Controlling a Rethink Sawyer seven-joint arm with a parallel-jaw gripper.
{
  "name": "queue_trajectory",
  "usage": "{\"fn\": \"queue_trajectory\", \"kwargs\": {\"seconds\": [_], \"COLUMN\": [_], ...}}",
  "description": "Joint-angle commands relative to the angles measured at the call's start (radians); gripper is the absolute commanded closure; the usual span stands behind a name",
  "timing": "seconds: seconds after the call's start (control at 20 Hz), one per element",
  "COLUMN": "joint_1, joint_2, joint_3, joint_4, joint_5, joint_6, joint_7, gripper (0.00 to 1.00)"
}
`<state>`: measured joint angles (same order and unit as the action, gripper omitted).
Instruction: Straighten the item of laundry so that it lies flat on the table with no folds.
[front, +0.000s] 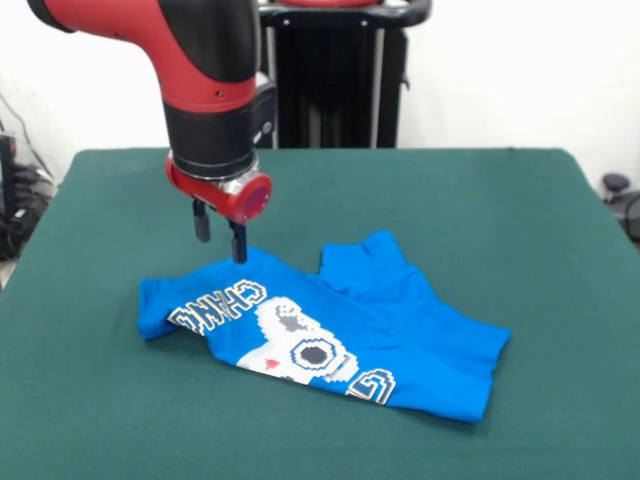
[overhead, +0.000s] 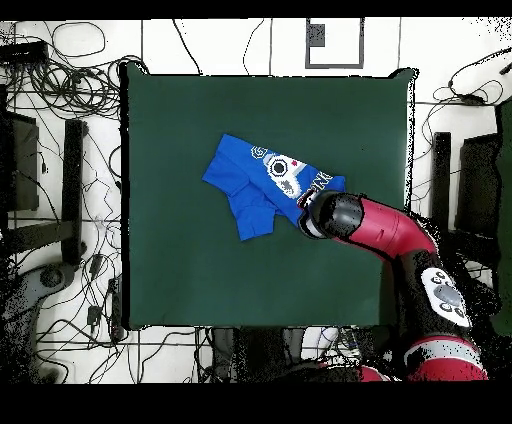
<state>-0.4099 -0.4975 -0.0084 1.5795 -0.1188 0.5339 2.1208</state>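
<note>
Overhead, the T-shirt (overhead: 268, 184) lies rumpled mid-tabletop (overhead: 180, 270) — bare green felt on every side; pincer (front: 220, 236) hangs empty, fingers fully parted, above its far edge.

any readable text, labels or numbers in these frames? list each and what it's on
"CHANG": roughly, pixel-style lettering on the blue T-shirt, at its edge nearest the gripper; letters are upside down and partly folded, so the reading is uncertain.
"G": a single large letter near the shirt's front hem; could be another character.
Overhead view: shirt lettering too small to read.
Nothing legible on the arm or table.
</note>
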Motion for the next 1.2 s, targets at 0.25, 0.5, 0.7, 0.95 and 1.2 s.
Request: {"fn": "queue_trajectory", "kwargs": {"seconds": [0.25,0.5,0.7,0.95,1.2], "joint_1": [0.038,0.031,0.035,0.056,0.062], "joint_2": [0.053,0.063,0.064,0.057,0.061], "joint_3": [0.104,0.120,0.123,0.112,0.109], "joint_4": [-0.032,-0.046,-0.054,-0.065,-0.071], "joint_5": [-0.012,-0.002,0.008,0.008,0.011], "joint_6": [0.090,0.088,0.101,0.127,0.131], "joint_7": [-0.020,-0.023,-0.014,-0.002,0.008], "gripper": [0.00,0.00,0.00,0.00,0.00]}}
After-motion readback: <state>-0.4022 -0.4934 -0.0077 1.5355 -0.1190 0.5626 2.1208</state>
